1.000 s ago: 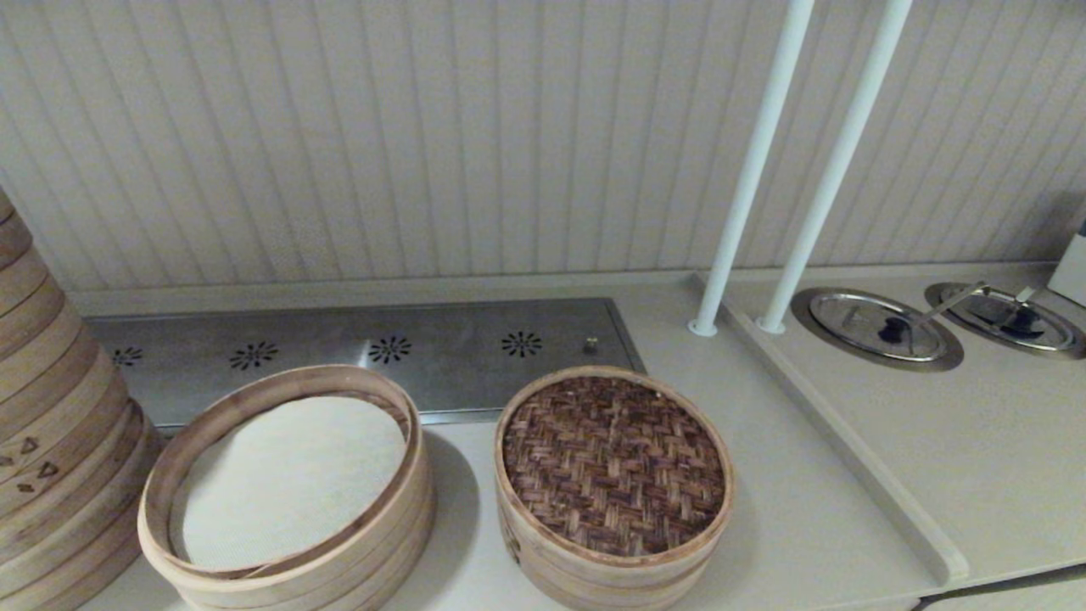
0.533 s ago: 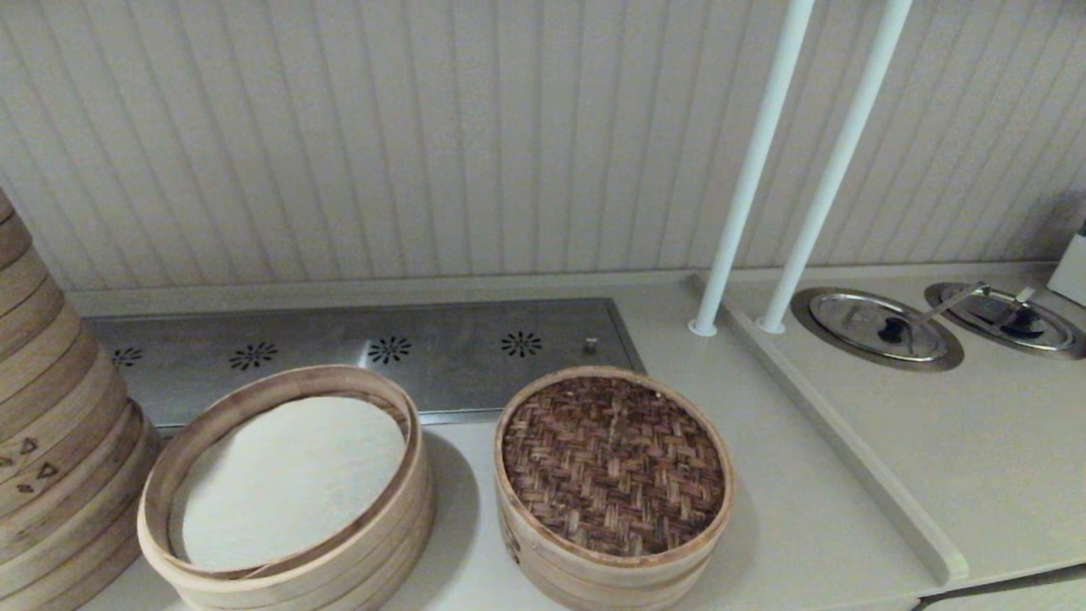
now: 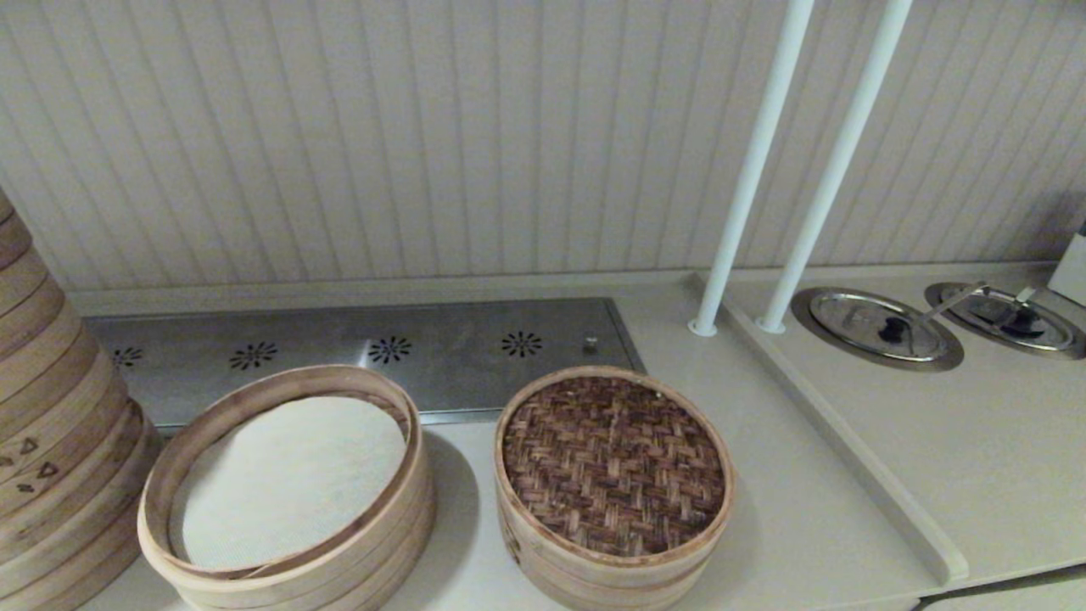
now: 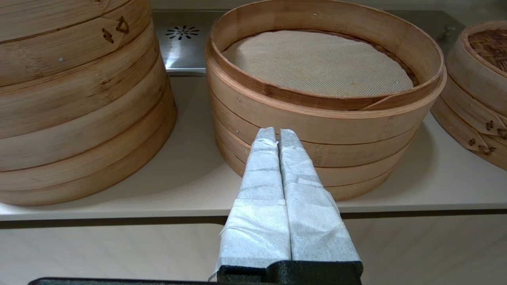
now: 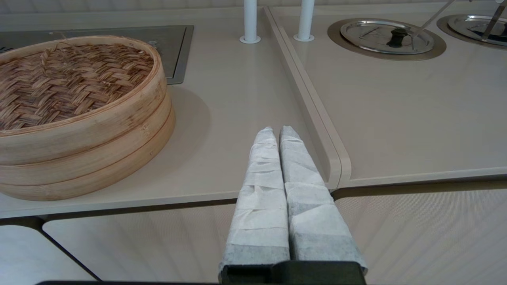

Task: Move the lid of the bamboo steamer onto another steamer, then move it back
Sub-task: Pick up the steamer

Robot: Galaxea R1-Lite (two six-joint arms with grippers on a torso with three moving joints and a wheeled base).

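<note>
Lid status: I see the bamboo steamer lid (image 3: 612, 465) seated on the right-hand basket (image 3: 594, 570) on the counter (image 3: 789, 526), woven top up. To its left stands the open basket with the white liner (image 3: 284, 484), and at far left the tall basket stack (image 3: 51, 416). My left gripper (image 4: 277, 136) sits off the counter's front edge facing the lined basket, fingers pressed together, empty. My right gripper (image 5: 277, 134) sits likewise beside the lidded basket, fingers together, holding nothing.
</note>
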